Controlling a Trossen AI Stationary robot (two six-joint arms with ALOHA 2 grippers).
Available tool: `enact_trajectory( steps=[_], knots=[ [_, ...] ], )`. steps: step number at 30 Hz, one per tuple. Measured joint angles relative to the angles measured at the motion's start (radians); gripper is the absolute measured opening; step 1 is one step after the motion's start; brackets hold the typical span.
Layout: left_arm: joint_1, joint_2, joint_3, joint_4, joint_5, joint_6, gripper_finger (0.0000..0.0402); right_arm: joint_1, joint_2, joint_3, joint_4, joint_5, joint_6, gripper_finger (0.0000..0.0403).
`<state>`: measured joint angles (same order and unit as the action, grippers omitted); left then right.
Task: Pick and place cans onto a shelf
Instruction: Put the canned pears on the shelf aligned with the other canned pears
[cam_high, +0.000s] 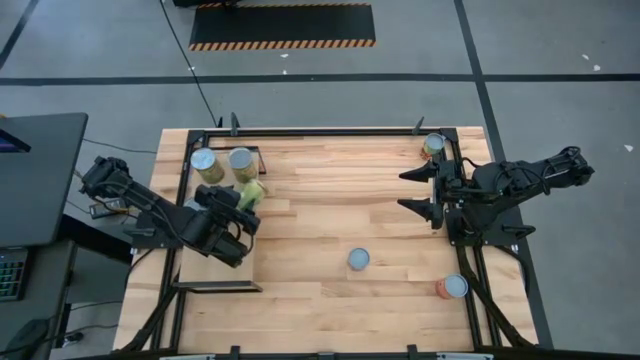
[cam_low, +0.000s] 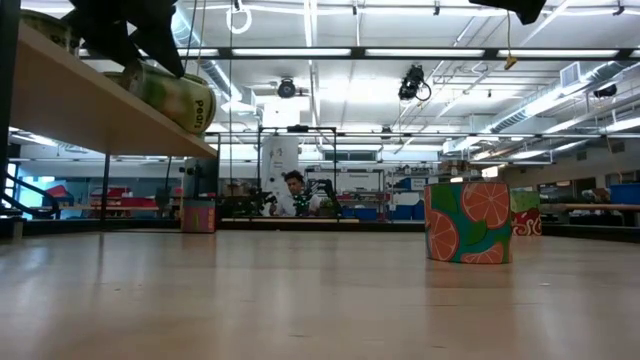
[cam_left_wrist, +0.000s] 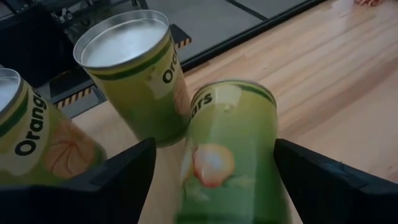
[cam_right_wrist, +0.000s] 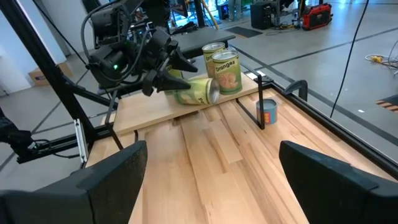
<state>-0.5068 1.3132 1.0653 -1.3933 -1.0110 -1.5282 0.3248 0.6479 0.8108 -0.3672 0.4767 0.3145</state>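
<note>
The shelf (cam_high: 225, 275) stands along the table's left side, and two cans (cam_high: 203, 160) (cam_high: 241, 158) stand upright at its far end. A third, green pears can (cam_high: 254, 188) lies tilted on the board just near of them, between the fingers of my left gripper (cam_high: 248, 197). It is in the lower middle of the left wrist view (cam_left_wrist: 230, 149), and the right wrist view (cam_right_wrist: 196, 91) shows it too. My right gripper (cam_high: 412, 190) hangs open above the table's right side with nothing between its fingers. My left gripper has the pears can's round side (cam_left_wrist: 270, 146) between its two fingers, which lie across the can. One finger (cam_left_wrist: 311, 174) lies against the side; a sliver of board shows beside the other. The fingers slant down from the left. The can is tilted, its rimmed end (cam_left_wrist: 233, 87) pointing away.
A bluish can (cam_high: 359, 260) stands mid-table near the front. An orange-red can (cam_high: 452, 287) is at the near right and another can (cam_high: 433, 145) at the far right corner. Open tabletop lies between the shelf and my right arm.
</note>
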Motion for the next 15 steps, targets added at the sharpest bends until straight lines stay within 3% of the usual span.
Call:
enact_trajectory(
  steps=[8, 15],
  knots=[
    [0.000, 0.000, 0.000, -0.003, 0.047, 0.045, 0.0330, 0.000, 0.000, 0.000, 0.000, 0.000, 0.008, 0.0373],
    [0.000, -0.017, 0.001, -0.003, 0.159, 0.135, 0.0348, 0.000, 0.000, 0.000, 0.000, 0.000, 0.008, 0.0373]
  ],
)
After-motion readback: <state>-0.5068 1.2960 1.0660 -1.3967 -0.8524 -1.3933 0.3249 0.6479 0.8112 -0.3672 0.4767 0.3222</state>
